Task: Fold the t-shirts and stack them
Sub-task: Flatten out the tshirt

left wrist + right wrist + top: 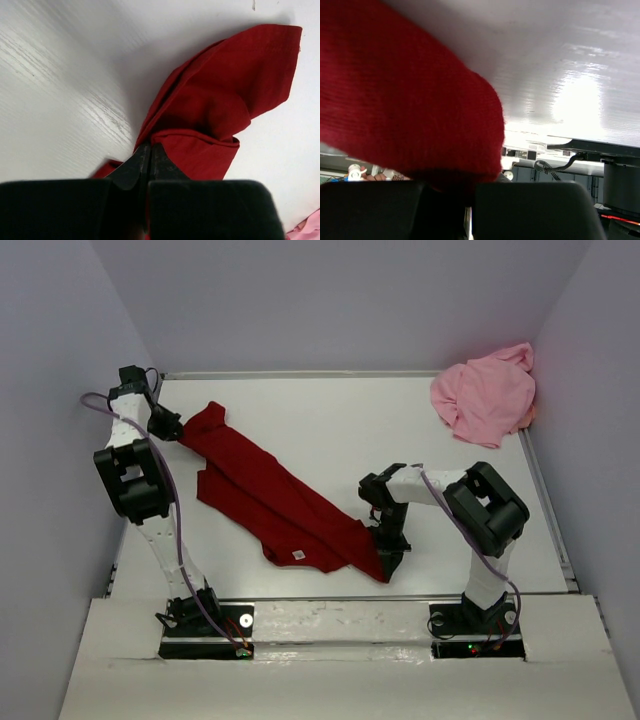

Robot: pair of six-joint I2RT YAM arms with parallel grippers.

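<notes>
Your left gripper (166, 426) is clenched on one end of the red shirt (262, 492). Its wrist view shows cloth pinched right at the tips, with a folded flap fanning out ahead of them. Your right gripper (389, 556) is clenched too, and red cloth spills out over its fingers, so I judge it grips the other end.

Between the two tools the shirt runs as one long bunched band, mostly resting on the table (330, 430) and not spread flat. The next move turns on that line. The long axis goes straight from one gripper to the other, so pulling them apart would only tighten the band, not widen it. To open it for folding you will likely need to regrip along a side edge.

The pink shirt (486, 396) lies crumpled well beyond the right gripper and far from the left one, so the right arm is nearer to it.
</notes>
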